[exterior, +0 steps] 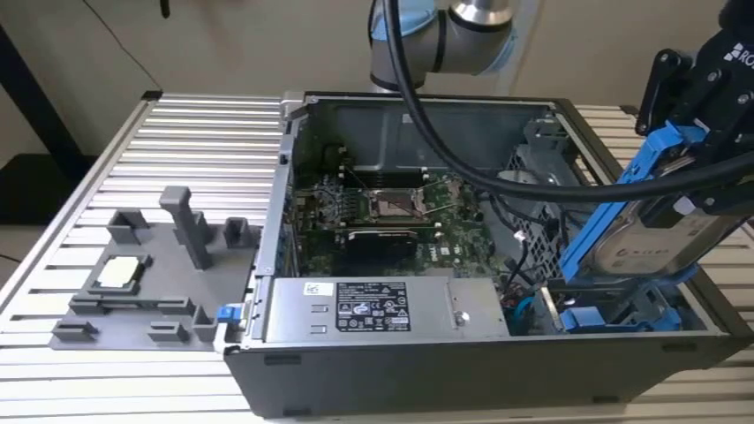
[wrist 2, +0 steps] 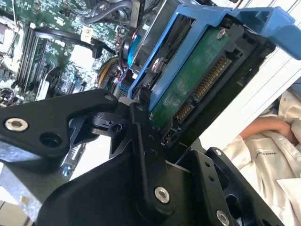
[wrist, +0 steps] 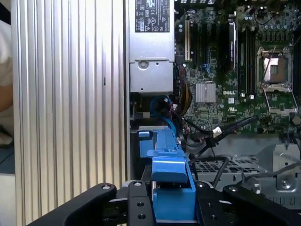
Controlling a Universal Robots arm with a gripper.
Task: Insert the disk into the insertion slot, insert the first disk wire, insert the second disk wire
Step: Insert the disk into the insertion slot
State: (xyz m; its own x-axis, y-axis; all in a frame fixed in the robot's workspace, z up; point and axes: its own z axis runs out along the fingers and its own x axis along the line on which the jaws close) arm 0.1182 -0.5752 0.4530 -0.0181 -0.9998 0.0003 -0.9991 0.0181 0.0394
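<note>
My gripper (exterior: pixel 695 163) is shut on the disk (exterior: pixel 654 234), a silver-grey drive with a pale label in a blue carrier frame. The disk stands steeply tilted at the exterior view's right of the open computer case. Its lower end is still above the insertion slot (exterior: pixel 619 316), a bay with blue rails at the case's front corner. In the second wrist view the disk's (wrist 2: pixel 188 80) green circuit side and connector pins face the camera. The first wrist view shows the carrier's edge (wrist: pixel 167 176) between my black fingers (wrist: pixel 136 205). A blue cable (wrist: pixel 160 104) and coloured wires lie loose beside the slot.
A grey labelled power-supply box (exterior: pixel 365 309) fills the case's front beside the slot. Behind it are the motherboard (exterior: pixel 389 212) and a perforated metal cage (exterior: pixel 542 177). A grey fixture (exterior: pixel 141 274) stands on the ribbed table. A person's sleeve (wrist 2: pixel 268 155) is near the case.
</note>
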